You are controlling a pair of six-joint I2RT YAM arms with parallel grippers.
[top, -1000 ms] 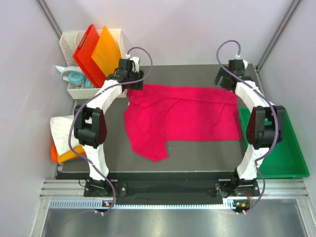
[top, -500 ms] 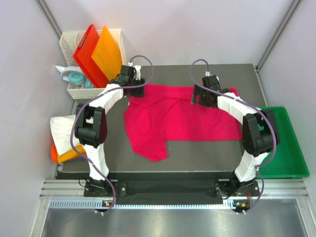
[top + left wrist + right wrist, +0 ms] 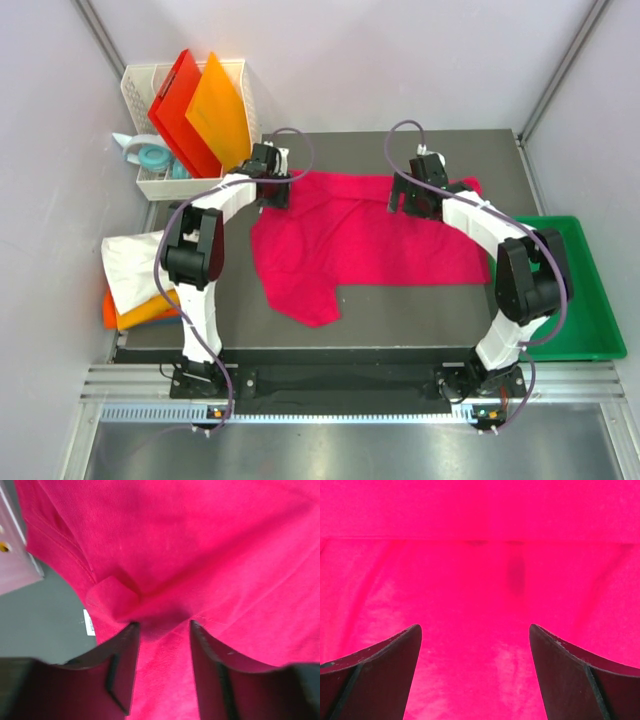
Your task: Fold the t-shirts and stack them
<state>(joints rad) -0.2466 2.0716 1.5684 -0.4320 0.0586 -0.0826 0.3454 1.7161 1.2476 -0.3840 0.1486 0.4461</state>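
Note:
A large crimson-pink t-shirt [image 3: 380,230] lies spread on the dark table [image 3: 400,310], one part hanging toward the front left. My left gripper [image 3: 272,190] presses on its back left corner. In the left wrist view the left gripper [image 3: 162,625] stands part-way open, with a bunched ridge of crimson t-shirt [image 3: 200,555] between the fingertips. My right gripper [image 3: 415,195] hovers over the shirt's back edge. The right wrist view shows the right gripper [image 3: 475,627] wide open above flat crimson t-shirt [image 3: 480,580], holding nothing. A white t-shirt [image 3: 125,260] lies on an orange folded one [image 3: 135,312] off the table's left side.
A white basket [image 3: 140,80] at the back left holds a red board [image 3: 172,105] and an orange board [image 3: 215,105]. Teal tape rolls [image 3: 152,157] sit beside them. A green tray [image 3: 580,300] stands along the table's right edge.
The right arm swung from the back right corner leftward over the shirt's back edge. The left gripper shifted slightly toward the front onto the shirt corner and its jaws narrowed.

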